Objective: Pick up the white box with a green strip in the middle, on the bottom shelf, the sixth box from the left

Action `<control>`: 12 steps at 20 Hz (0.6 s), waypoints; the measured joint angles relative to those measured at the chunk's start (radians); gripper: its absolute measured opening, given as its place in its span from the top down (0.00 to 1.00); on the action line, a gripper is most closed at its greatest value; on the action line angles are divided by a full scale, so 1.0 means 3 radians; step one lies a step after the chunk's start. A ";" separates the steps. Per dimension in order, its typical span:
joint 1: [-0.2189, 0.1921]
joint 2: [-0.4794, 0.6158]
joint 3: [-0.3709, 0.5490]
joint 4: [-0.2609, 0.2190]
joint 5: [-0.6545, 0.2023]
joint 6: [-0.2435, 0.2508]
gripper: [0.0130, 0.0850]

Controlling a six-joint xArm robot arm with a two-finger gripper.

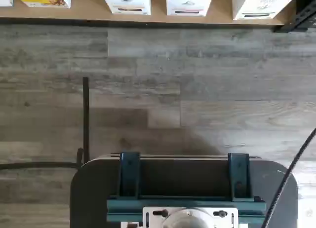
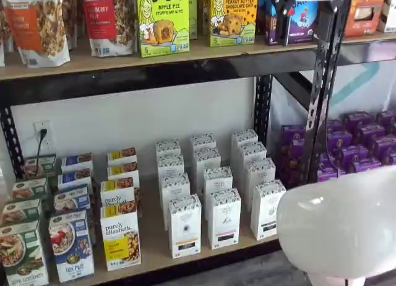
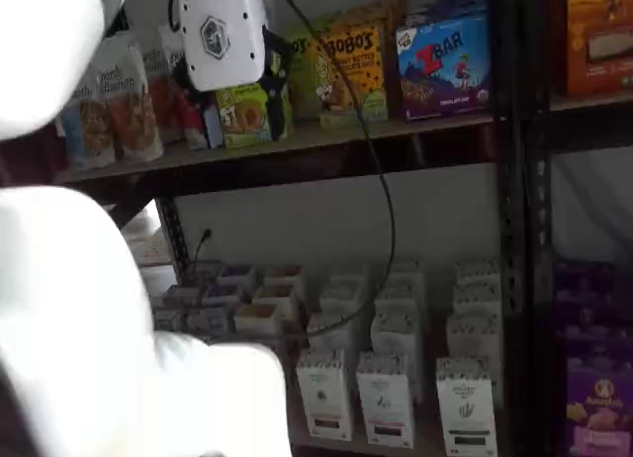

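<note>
- We see the pincer (image 3: pixel 229 81) high up, in front of the top shelf with its snack boxes.
- Its black fingers are hard to make out, but it seems to be spread wide, and it holds nothing.
- The white box (image 2: pixel 267 208) stands upright on the bottom shelf (image 2: pixel 151 249), well below the pincer.
- It is at the front of its row, with more boxes like it lined up behind.
- It has a speckled band round its top and a short strip low on its front.
- Just beside it stands another white carton (image 2: pixel 223 218) with a black bar low on the front.
- On its other side is the black rack post (image 2: pixel 322 82), and past that are purple boxes (image 2: pixel 359 143).
- In the wrist view we see the wood floor (image 1: pixel 197 90) and the shelf's front edge.
</note>
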 joint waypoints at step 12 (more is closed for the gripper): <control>-0.0157 -0.0166 0.0345 0.0012 -0.0349 -0.0157 0.00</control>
